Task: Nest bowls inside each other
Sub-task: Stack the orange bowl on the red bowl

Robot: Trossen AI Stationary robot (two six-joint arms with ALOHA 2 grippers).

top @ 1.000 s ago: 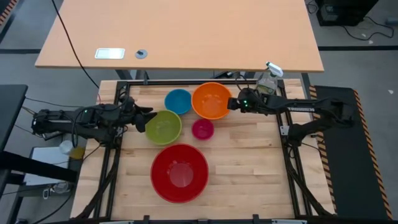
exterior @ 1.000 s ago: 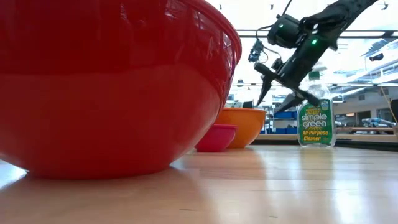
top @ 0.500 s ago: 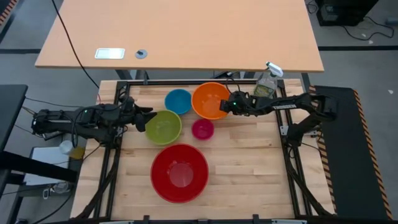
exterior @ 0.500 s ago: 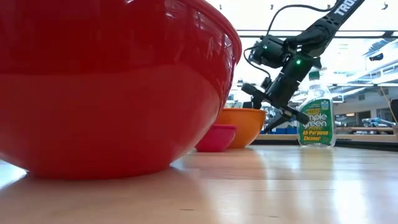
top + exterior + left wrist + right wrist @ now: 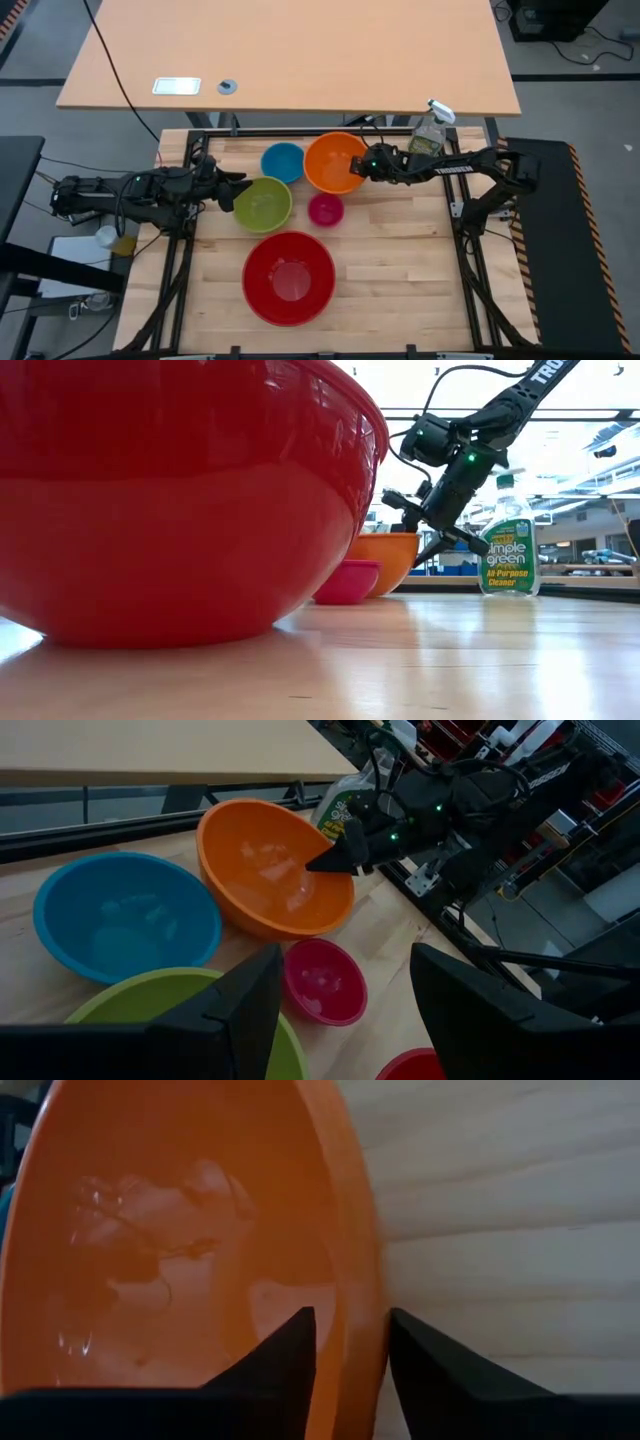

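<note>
Five round smooth plastic bowls on the wooden table (image 5: pixel 400 270), none nested yet. Largest red bowl (image 5: pixel 289 278) at the near middle; lime green bowl (image 5: pixel 262 204) left of centre; small magenta pink bowl (image 5: pixel 325 208) just beside it; blue bowl (image 5: pixel 283 163) and orange bowl (image 5: pixel 336 163) side by side at the far edge.

Right pincer (image 5: pixel 362 165) now astride the orange bowl's right rim: one finger inside, one outside, gap narrowed close to the wall. A second ago well clear of the rim and spread wide; since then advanced and closing. In the right wrist view, fingers (image 5: pixel 270 1360) flanking the rim edge, contact likely but not certain. Orange and blue bowls shifted slightly leftward, so the bowl apparently nudged on the way in.

Left pincer (image 5: pixel 232 190) spread open, empty, hovering at the lime green bowl's left rim, unchanged.

Clear spray bottle (image 5: pixel 431 130) behind the right arm, untouched.

Judgement: grasp on the orange bowl nearly complete; lift and transfer into the red bowl the likely next step. Risk: thin rim slipping out.
</note>
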